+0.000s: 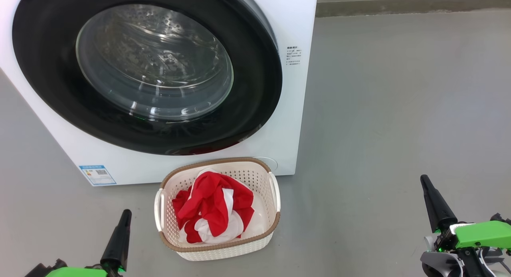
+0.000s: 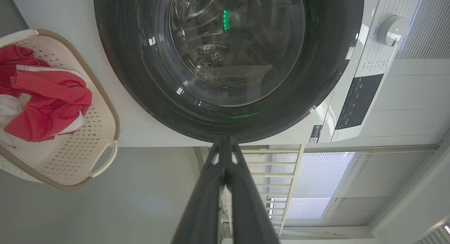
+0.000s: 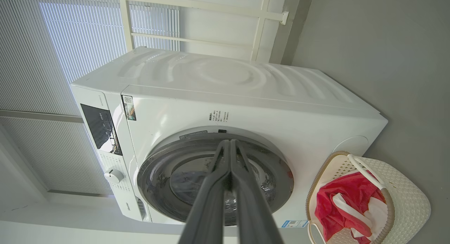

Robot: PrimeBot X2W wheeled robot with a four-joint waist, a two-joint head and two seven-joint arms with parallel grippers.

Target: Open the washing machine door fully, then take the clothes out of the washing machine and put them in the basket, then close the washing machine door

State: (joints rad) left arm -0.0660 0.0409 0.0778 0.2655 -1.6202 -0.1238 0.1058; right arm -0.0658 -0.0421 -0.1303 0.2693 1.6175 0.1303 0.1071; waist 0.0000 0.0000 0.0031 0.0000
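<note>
Red-and-white clothes in the basket, washing machine door shut, both grippers closed and empty.

The clothes (image 1: 213, 211), a crumpled red bundle with white panels, lie inside the basket (image 1: 223, 251), a cream perforated tub with a brown woven-look rim and white side handles. It stands on the grey floor (image 1: 399, 109) just in front of the washing machine (image 1: 297, 109), below the lower right of the washing machine door (image 1: 147, 73). The door sits closed against the white front, and the steel drum shows through its glass. A small blue label (image 1: 97, 175) at the machine's lower left and a block of grey print (image 1: 293, 55) to the right of the door are too small to read. The left gripper (image 1: 126, 213) hovers near the basket's left side, fingers pressed together, holding nothing. The right gripper (image 1: 424, 178) hangs well apart to the right, likewise shut and empty.
</note>
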